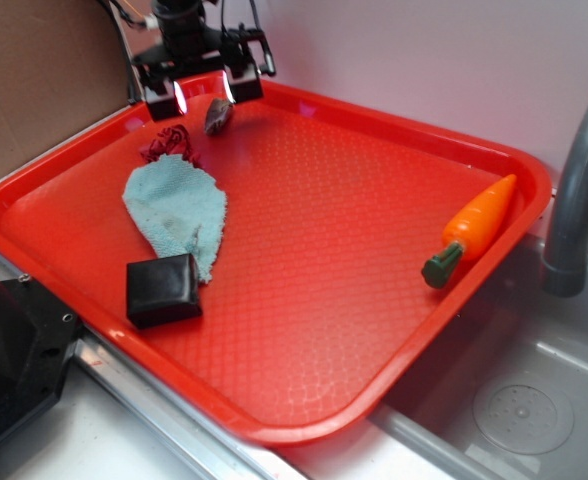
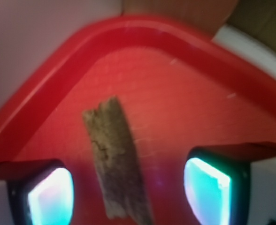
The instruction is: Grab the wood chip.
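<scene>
The black robot gripper [image 1: 203, 96] sits over the far corner of the red textured plastic tray [image 1: 374, 330], jaws spread wide. The small rough brown-grey wood chip [image 1: 217, 115] lies flat on the tray floor in that corner. In the wrist view the wood chip [image 2: 117, 159] sits between the two glowing fingertip pads [image 2: 51, 197], clear of both. Whether the pads reach the tray floor cannot be told. A crumpled dark-red scrap [image 1: 167, 143] lies just beside the chip, touching the light-blue terry cloth [image 1: 179, 210]. A black square block [image 1: 163, 290] rests against the cloth's near edge. An orange plastic carrot with green stem [image 1: 471, 229] lies well apart, at the tray's right rim.
</scene>
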`<state>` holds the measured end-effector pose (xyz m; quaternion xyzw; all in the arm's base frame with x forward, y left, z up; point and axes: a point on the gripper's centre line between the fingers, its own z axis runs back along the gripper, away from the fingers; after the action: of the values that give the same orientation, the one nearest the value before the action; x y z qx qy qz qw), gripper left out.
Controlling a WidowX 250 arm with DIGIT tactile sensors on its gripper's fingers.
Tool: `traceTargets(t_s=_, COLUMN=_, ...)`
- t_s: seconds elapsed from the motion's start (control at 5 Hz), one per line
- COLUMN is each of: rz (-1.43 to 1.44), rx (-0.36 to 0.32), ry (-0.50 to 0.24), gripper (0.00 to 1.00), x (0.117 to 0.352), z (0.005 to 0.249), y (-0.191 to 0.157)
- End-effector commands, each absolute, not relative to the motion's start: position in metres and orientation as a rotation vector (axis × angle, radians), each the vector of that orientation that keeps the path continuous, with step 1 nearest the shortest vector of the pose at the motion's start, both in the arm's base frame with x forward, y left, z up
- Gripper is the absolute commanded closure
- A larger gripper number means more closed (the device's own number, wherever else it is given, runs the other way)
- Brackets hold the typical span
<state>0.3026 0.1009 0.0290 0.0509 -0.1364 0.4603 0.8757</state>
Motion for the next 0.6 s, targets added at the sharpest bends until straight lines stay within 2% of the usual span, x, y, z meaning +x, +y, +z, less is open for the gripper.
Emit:
traceTargets(t_s=0.0, rz=0.964, rx=0.045, ry=-0.336, gripper=0.16, x=0.3070, z=0.0295, y=0.1189)
traceTargets(t_s=0.2, rz=0.970, rx=0.032, ry=-0.340, gripper=1.00, x=0.3051, z=0.0293, y=0.1199)
traceTargets(t_s=0.4, rz=0.884, rx=0.093, ry=-0.271, gripper=1.00, x=0.3063, z=0.0336, y=0.1189)
